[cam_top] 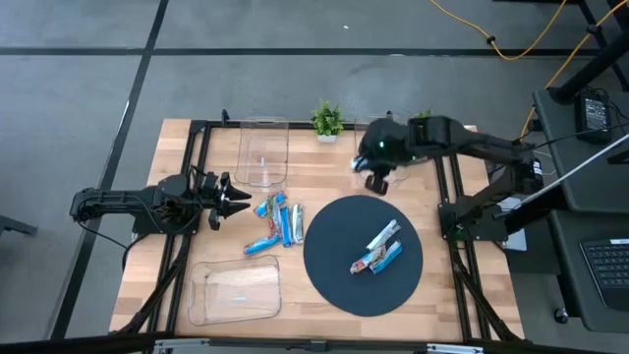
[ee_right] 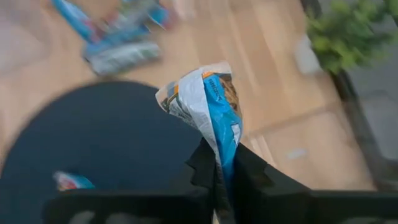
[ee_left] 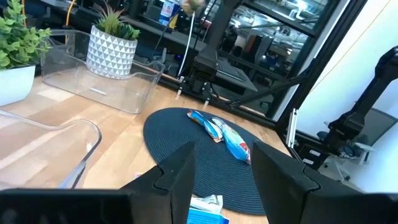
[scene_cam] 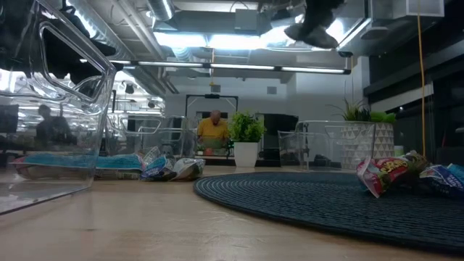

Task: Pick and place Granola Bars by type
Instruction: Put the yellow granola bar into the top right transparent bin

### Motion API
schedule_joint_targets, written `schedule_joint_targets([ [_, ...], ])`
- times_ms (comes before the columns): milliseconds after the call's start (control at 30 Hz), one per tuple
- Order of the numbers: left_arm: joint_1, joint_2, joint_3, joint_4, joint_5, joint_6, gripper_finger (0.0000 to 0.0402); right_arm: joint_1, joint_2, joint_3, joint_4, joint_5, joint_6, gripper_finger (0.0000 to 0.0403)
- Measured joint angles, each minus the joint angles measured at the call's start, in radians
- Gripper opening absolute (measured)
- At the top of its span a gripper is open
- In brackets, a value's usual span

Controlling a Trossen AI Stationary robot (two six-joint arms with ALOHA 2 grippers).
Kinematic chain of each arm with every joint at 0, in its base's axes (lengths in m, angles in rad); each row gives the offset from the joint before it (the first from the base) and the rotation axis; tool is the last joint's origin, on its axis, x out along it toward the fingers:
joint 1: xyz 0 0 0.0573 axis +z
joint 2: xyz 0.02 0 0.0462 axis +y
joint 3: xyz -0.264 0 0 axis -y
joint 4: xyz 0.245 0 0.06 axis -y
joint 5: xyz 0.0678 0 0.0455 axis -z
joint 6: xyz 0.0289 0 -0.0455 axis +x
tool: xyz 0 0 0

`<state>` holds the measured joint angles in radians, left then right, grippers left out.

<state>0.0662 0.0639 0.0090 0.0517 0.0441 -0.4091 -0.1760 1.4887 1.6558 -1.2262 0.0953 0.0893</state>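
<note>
My right gripper hangs above the far rim of the round dark mat, shut on a blue-and-white granola bar. Two or three more bars lie flat on the mat. Several blue and silver bars lie in a loose pile on the wood left of the mat. Left of that pile, my left gripper stands level and open with nothing between its fingers. It points across the pile toward the mat. My right gripper pinches one end of the bar's wrapper between its two fingers, which slant down from above. The rest of the bar sticks out beyond the fingertips, crumpled and lifted clear of the mat and the table.
A clear tray stands at the far side and another at the near left. A third clear tray stands at the far right by a potted plant. A second small plant stands at the far edge. A person sits beyond the table.
</note>
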Motion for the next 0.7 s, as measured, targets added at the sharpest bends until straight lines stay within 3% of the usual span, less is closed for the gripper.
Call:
schedule_joint_targets([
  [233,0.0,0.0,0.0,0.0,-0.001,0.001,0.0148,-0.239,0.0,-0.027,-0.06,-0.017,-0.21,0.0028],
  [400,0.0,0.0,0.0,0.0,-0.008,0.001,0.0148,-0.393,0.0,-0.127,0.019,-0.095,-0.305,0.0025],
  [567,0.0,0.0,0.0,-0.001,-0.057,0.002,0.0148,-0.47,0.001,-0.284,0.122,-0.124,-0.332,0.0046],
  [700,0.0,0.0,0.0,-0.003,-0.079,0.002,0.0148,-0.483,0.001,-0.394,0.218,-0.145,-0.357,0.0034],
])
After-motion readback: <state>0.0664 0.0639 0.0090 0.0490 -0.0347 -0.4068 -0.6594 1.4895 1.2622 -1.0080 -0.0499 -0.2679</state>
